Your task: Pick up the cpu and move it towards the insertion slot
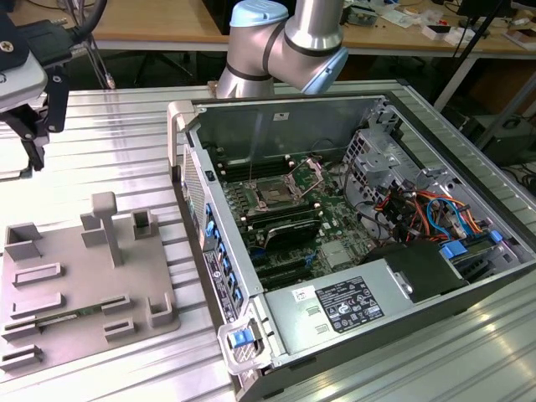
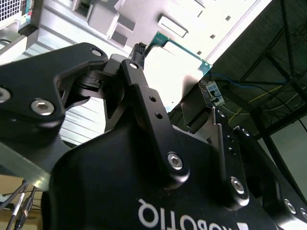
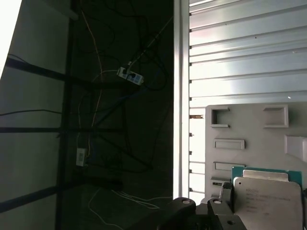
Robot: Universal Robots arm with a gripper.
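The cpu [image 3: 268, 201] is a flat square chip with a pale silvery face and a green rim, seen close to the camera in the first wrist view. In the second wrist view the cpu [image 2: 180, 55] sits between the black fingers [image 2: 138, 52], washed out white with a green edge. My gripper [image 1: 38, 126] hangs above the table at the exterior view's far left, shut on the chip. The insertion slot [image 1: 276, 194] lies on the green board inside the open computer case, well to the exterior view's right of the gripper. Its metal clamp plate [image 1: 314, 172] is tipped up.
A grey plastic tray [image 1: 84, 276] with raised blocks lies on the ribbed metal table [image 1: 117, 142], below the gripper. The open computer case [image 1: 193, 167] has tall walls around the board. The arm's joints [image 1: 285, 42] rise behind it. The table edge [image 3: 181, 96] drops to a cabled floor.
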